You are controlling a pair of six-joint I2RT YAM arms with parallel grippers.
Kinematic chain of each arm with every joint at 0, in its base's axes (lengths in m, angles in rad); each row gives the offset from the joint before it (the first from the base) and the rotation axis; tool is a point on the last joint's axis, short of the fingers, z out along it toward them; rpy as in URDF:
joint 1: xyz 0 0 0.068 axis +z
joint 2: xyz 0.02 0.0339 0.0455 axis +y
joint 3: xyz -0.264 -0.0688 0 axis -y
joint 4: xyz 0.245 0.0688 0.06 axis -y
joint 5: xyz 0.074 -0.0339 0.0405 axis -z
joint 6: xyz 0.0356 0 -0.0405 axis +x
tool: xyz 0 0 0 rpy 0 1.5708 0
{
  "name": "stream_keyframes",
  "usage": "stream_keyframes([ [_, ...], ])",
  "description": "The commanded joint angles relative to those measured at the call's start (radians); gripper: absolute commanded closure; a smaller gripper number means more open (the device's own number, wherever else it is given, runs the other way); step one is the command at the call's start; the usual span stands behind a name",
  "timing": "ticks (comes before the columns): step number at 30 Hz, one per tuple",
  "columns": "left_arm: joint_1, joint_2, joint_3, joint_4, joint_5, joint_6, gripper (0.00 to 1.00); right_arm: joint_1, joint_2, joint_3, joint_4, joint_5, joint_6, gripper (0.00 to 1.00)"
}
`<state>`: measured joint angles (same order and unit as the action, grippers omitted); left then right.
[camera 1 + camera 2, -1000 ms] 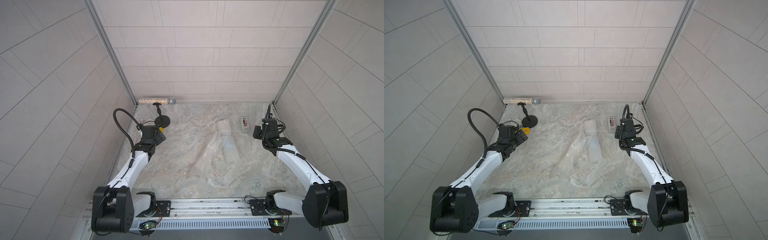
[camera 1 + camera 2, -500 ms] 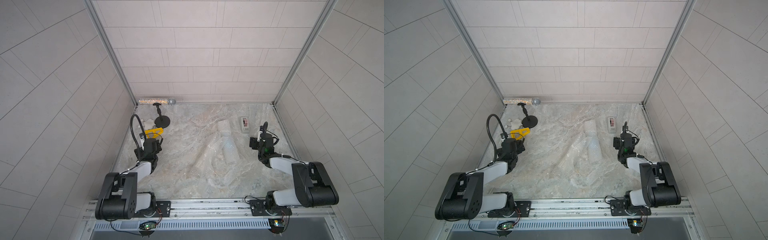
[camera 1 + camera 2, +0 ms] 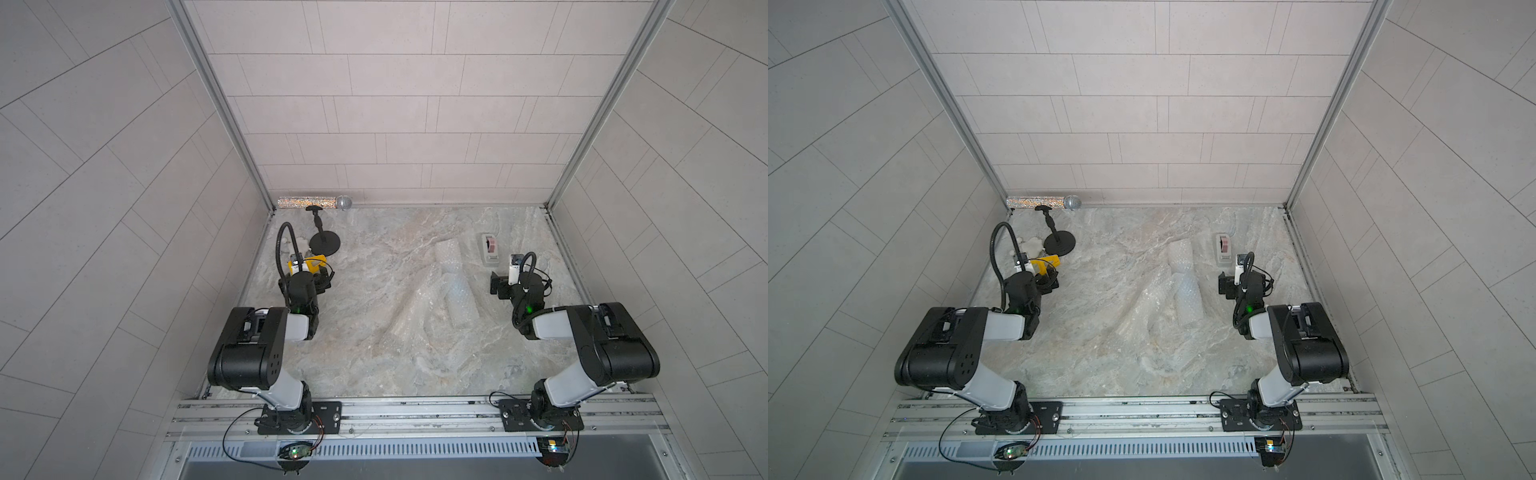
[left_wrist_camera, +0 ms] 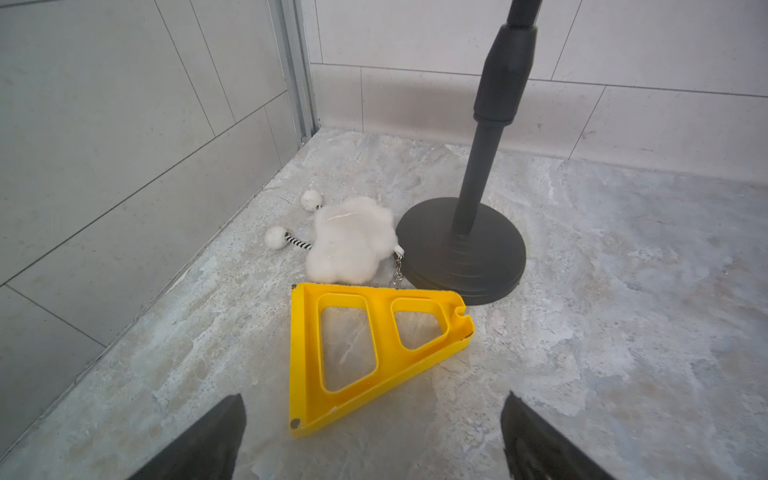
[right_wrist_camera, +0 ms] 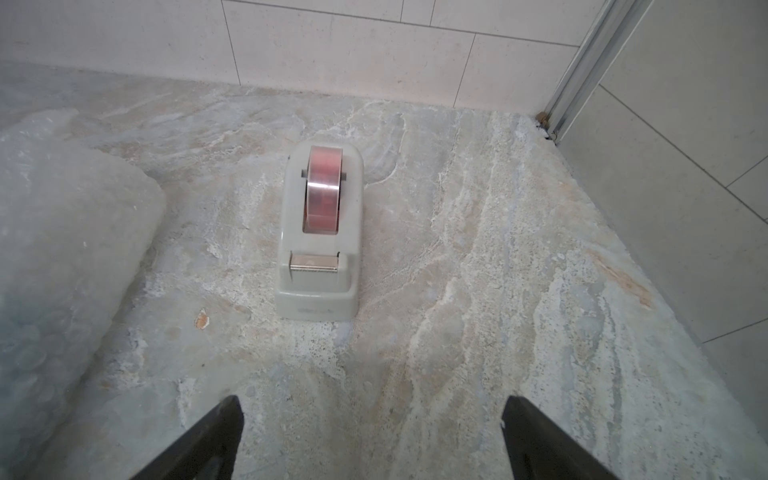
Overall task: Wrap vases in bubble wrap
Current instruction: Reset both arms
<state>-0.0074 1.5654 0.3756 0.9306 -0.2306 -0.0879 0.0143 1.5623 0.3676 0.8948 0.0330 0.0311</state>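
At the left edge of the counter (image 3: pixel 374 365) sits clutter that has no part in the wrapping: a glittery microphone (image 3: pixel 313 202) along the back wall, a black stand (image 4: pixel 461 253), a fluffy white keychain (image 4: pixel 351 239) and a yellow triangular frame (image 4: pixel 305 353). The left pincer (image 4: pixel 372 399) hangs over that frame, jaws spread wide with nothing between them.

Toward the middle lies the bubble wrap (image 3: pixel 409 320), crumpled and spread across the counter, with a rolled bundle (image 3: pixel 457 291) at its right side. No bare vase shows in any view, so the vases are probably inside that roll (the cloudy plastic hides what it holds, and I cannot tell whether it is one or both). To the right of the roll, nearer the back wall, stands the tape dispenser (image 5: pixel 318 297). The right pincer (image 5: pixel 372 401) faces it, released and empty, low over bare counter.

Judging by this, the step in hand is sealing the roll. To do it well, the right pincer should take the tape's free end at the cutter blade, pull straight and tear downward. Meanwhile the left should cross over and pin the loose flap so the roll cannot spring open. It should clear the yellow frame on the way and press lightly, since ceramic likely lies underneath.
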Motion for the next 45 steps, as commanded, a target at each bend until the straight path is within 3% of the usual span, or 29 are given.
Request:
stream_keyframes([
  [1, -0.004, -0.007, -0.006, 0.0, 0.002, 0.015, 0.0, 0.005, 0.003, -0.002, 0.057, -0.009, -0.027, 0.0],
  [7, -0.004, 0.018, -0.042, 0.11, 0.066, 0.046, 0.0, 0.004, 0.014, -0.002, 0.073, -0.01, -0.022, 0.0],
  [12, -0.003, 0.015, -0.024, 0.068, 0.234, 0.106, 0.0, 0.004, 0.01, -0.003, 0.072, 0.007, -0.017, 0.0],
  [15, -0.005, 0.014, 0.024, -0.024, 0.09, 0.058, 0.0, 0.004, 0.011, -0.004, 0.073, 0.007, -0.017, 0.01],
  [17, -0.004, 0.016, -0.002, 0.034, 0.099, 0.057, 0.0, 0.004, 0.01, -0.005, 0.072, 0.007, -0.016, 0.0],
  [20, -0.005, 0.016, -0.002, 0.03, 0.268, 0.122, 0.0, 0.003, 0.01, -0.004, 0.072, 0.007, -0.016, 0.01],
  [21, -0.004, 0.016, -0.006, 0.042, 0.272, 0.119, 0.0, 0.004, 0.011, -0.004, 0.073, 0.007, -0.017, 0.0],
  [23, -0.003, 0.016, -0.007, 0.042, 0.234, 0.106, 0.0, 0.004, 0.011, -0.004, 0.073, 0.008, -0.016, 0.0],
  [25, -0.004, 0.015, 0.022, -0.023, 0.054, 0.04, 0.0, 0.004, 0.009, -0.004, 0.073, 0.007, -0.016, 0.0],
  [27, -0.004, 0.018, -0.004, 0.038, 0.031, 0.033, 0.0, 0.004, 0.01, -0.005, 0.071, 0.008, -0.017, 0.0],
  [28, -0.005, 0.017, -0.011, 0.051, 0.029, 0.031, 0.0, 0.004, 0.011, -0.004, 0.072, 0.007, -0.017, 0.0],
  [30, -0.013, 0.02, 0.021, -0.013, 0.179, 0.101, 0.0, 0.004, 0.01, -0.004, 0.072, 0.006, -0.017, 0.0],
  [36, -0.011, 0.018, 0.014, 0.003, 0.108, 0.063, 0.0, 0.004, 0.011, -0.005, 0.072, 0.007, -0.017, 0.0],
  [45, -0.012, 0.019, 0.026, -0.02, 0.143, 0.083, 0.0, 0.004, 0.01, -0.004, 0.073, 0.007, -0.016, 0.01],
])
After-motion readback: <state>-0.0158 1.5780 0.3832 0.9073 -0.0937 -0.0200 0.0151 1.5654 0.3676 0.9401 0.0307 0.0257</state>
